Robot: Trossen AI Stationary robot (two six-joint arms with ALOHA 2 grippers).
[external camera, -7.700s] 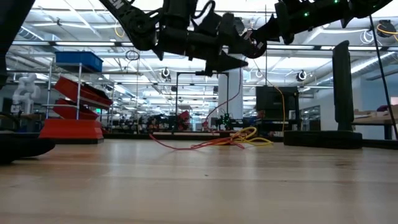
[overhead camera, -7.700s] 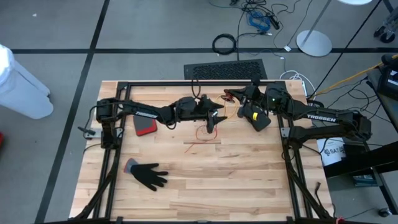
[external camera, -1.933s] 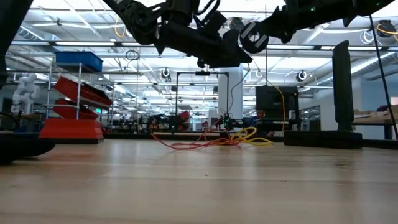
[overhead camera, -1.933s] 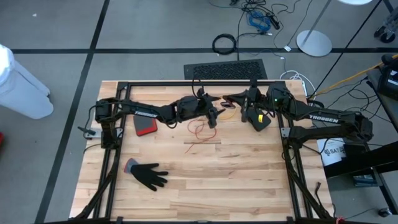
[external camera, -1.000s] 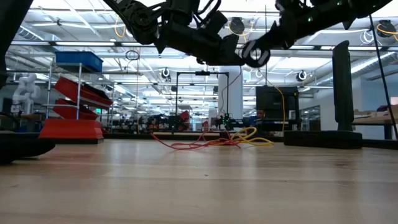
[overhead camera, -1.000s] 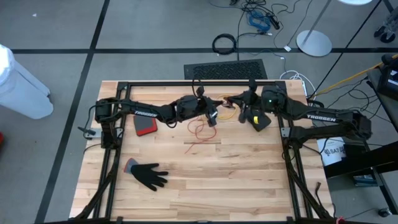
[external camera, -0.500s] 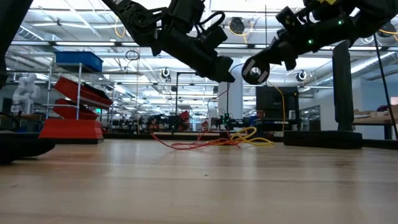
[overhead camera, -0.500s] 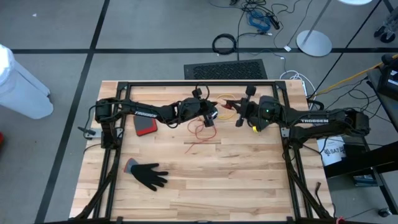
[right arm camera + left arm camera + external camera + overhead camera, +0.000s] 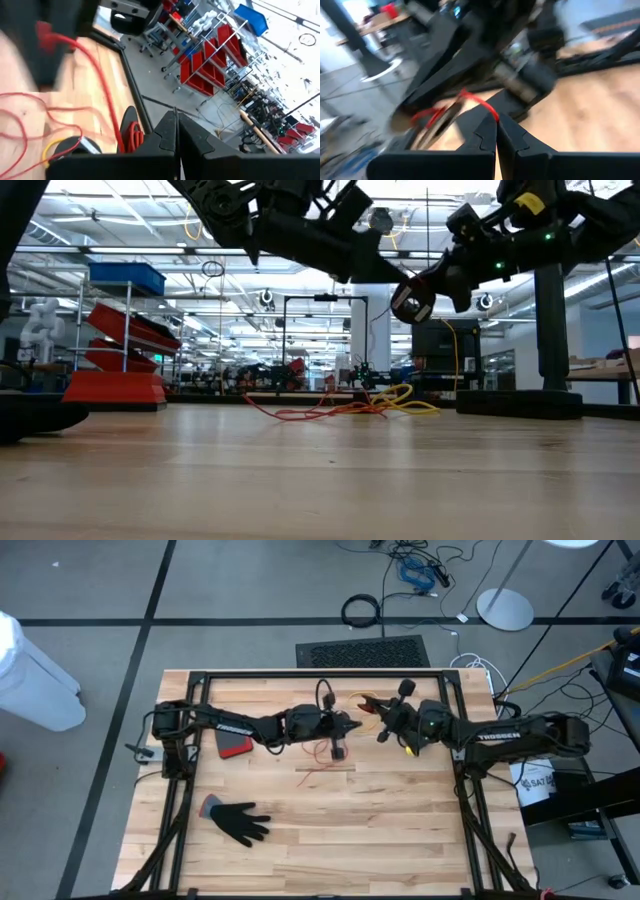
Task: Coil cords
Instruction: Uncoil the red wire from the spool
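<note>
A thin red cord (image 9: 324, 751) lies in loose loops on the wooden table, with a yellow cord (image 9: 405, 395) beside it at the far middle. No black cord lies on the table. My left gripper (image 9: 347, 726) hangs above the red loops, shut on a strand of the red cord (image 9: 479, 101). My right gripper (image 9: 379, 721) faces it from the table's right, shut, with a small red coil (image 9: 132, 135) around its fingers. The strand (image 9: 95, 65) runs between the two grippers. In the low view both grippers (image 9: 372, 275) (image 9: 408, 302) hang well above the table. My left gripper pinches one strand of the red cord (image 9: 490, 111) at its fingertips, coming nearly level from the table's left. The strand bends over the tips and runs across to the coil at the other gripper. My right gripper carries several turns of red cord (image 9: 134, 131) around its shut fingers, clear of the table. The fingers lie about level, pointing to the table's left. Whether anything is pinched between them, I cannot tell.
A black glove (image 9: 238, 822) lies near the front left of the table. A red and black flat thing (image 9: 232, 745) sits beside the left arm. A black frame (image 9: 300, 673) rims the table. A thick black cable ring (image 9: 360, 610) lies on the floor beyond.
My right gripper has come down toward the table and rolled about its own axis, staying shut with the red coil on it. My left gripper has swung a little and turned, now shut on the red strand. The loops on the table have kept their place.
</note>
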